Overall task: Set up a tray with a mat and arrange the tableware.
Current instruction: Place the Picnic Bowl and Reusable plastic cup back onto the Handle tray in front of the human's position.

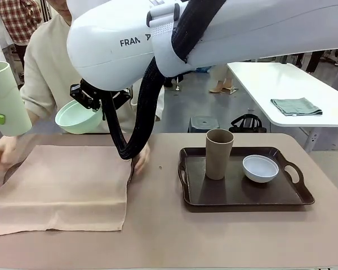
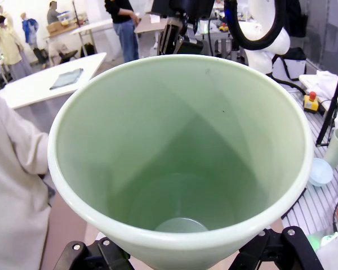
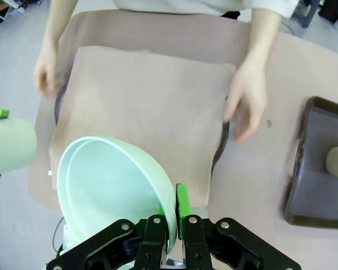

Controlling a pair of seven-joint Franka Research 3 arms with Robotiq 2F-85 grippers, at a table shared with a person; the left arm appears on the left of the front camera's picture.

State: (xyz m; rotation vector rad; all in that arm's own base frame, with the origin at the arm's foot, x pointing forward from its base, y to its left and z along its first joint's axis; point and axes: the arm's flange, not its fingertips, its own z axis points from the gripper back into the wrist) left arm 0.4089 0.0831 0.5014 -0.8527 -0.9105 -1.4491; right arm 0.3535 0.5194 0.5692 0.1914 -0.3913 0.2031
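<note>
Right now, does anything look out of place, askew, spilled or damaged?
Nothing spilled or damaged. The mat drapes over a tray, its dark rim peeking out beside the person's hand, rather than lying inside it. The right pincer holds the mint bowl tilted by its rim; the left pincer holds the mint tumbler.

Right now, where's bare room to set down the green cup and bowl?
The mat is bare across its middle and near edge. The brown tray has a free strip in front of the tan cup and white bowl. Crowded: mat's sides, by the person's hands.
</note>
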